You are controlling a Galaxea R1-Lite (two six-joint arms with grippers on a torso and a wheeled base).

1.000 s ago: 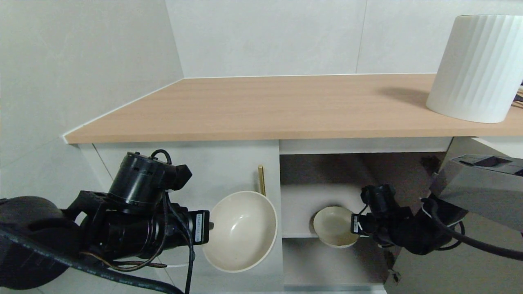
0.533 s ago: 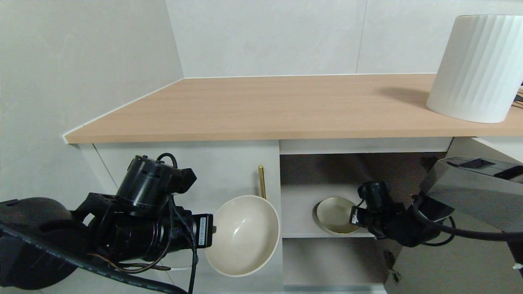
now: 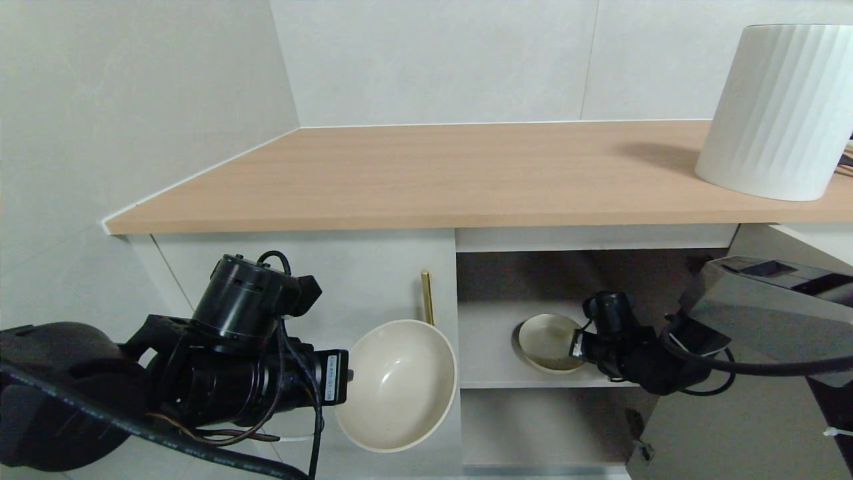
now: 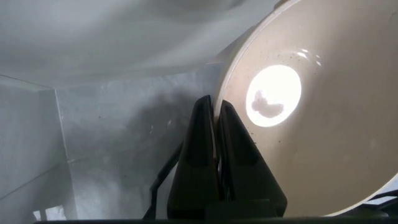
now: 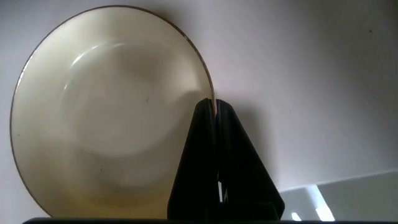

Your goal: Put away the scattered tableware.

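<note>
Saucer (image 3: 546, 341), rim pinched by the right hand (image 3: 577, 352), lies over the cabinet shelf (image 3: 485, 350); bowl (image 3: 400, 383), rim pinched by the left hand (image 3: 348, 377), hangs left of that shelf.

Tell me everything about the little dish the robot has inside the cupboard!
The little dish is round, shallow and cream-coloured, with a thin dark line around its rim. It looks like shiny glazed ceramic, and it is empty. The right gripper pinches its rim, shut on the edge. The dish sits open side up, low over the white shelf of the open cupboard. I cannot tell whether its bottom touches the shelf.
</note>
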